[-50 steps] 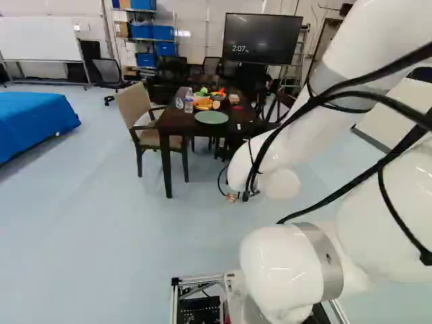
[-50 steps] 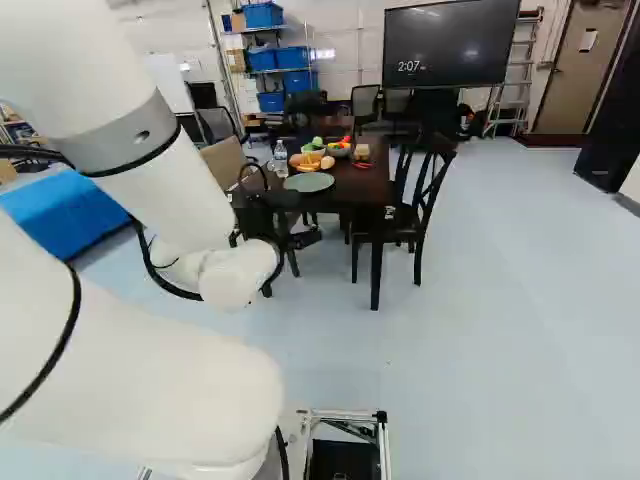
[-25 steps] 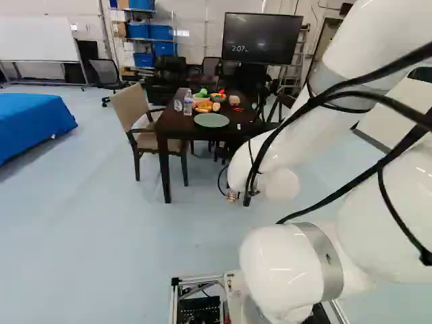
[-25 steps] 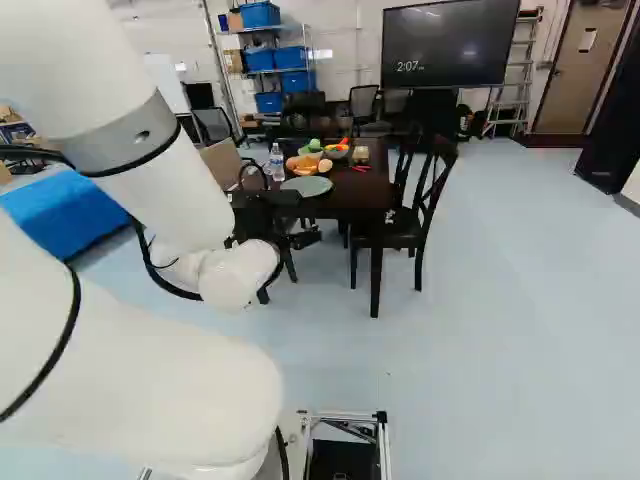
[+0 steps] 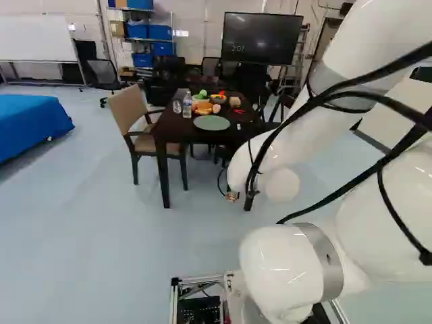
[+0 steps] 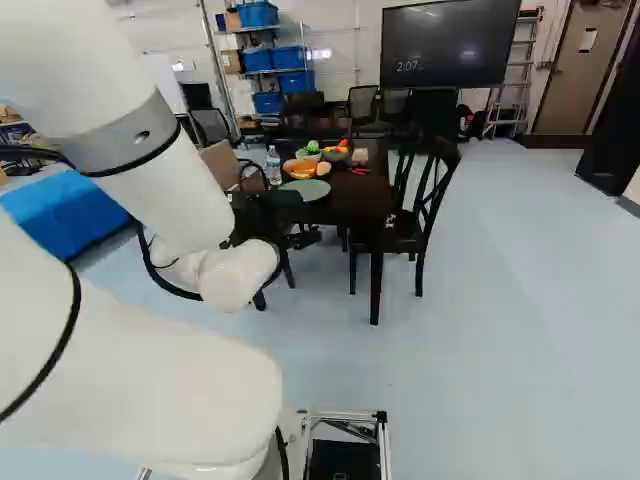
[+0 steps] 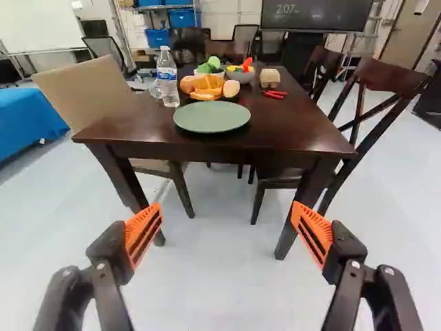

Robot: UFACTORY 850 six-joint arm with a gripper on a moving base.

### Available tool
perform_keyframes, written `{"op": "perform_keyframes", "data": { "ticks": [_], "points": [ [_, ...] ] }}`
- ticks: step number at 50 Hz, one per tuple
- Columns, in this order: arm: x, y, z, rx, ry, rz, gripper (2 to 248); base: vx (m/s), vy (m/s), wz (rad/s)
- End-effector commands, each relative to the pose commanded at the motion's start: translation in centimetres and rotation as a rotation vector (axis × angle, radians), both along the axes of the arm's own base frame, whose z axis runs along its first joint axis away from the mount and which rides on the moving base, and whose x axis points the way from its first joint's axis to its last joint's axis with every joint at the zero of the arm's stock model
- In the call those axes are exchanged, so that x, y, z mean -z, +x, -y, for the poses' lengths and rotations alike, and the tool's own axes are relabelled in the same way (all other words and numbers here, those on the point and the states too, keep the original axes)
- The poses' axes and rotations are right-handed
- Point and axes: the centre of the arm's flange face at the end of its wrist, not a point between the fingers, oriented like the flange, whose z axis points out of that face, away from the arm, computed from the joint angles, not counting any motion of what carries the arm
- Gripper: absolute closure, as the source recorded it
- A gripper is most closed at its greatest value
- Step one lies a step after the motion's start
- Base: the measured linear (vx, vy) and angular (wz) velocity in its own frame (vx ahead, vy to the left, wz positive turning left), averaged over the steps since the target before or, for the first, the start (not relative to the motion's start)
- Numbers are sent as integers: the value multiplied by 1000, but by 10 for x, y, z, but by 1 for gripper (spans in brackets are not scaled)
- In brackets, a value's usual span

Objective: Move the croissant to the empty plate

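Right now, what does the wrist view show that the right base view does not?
Only the wrist view: the orange pads of the open gripper, standing wide apart.

Only the right base view: the white arm and the metal base frame at the foot.

Both: the table with the empty green plate, the bottle, the red peppers, and the screen beyond. I cannot surely pick out the croissant in either.

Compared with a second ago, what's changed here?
The robot's base has moved a little closer to the table. Its arm keeps the same pose. The plate and bottle haven't shifted on the table. The gripper is open and empty now.
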Motion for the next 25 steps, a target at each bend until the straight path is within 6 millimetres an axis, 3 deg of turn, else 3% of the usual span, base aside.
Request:
{"op": "perform_keyframes", "data": {
  "ticks": [25],
  "points": [
    [0, 0, 0, 0, 0, 0, 3, 97, -1, -7]
  ]
}}
